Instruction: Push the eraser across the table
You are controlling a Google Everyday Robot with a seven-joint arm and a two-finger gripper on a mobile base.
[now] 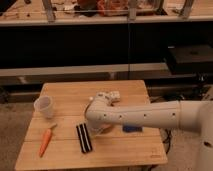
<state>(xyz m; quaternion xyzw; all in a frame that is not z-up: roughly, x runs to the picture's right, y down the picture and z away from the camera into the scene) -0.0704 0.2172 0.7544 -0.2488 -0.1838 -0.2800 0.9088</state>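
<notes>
Pincer (113, 95) at frame centre, over mid-bench; fingers' gap hidden, can't tell open or closed, nothing seen held. Just below-left, its fingertips close beside eraser (84, 137), contact unclear. Eraser lying lower-centre near bench (70, 92) front edge, carrot (45, 141) to its left, cup (44, 106) upper left, blue sponge (132, 128) behind arm. Judged: push not begun, all of crossing left.
</notes>
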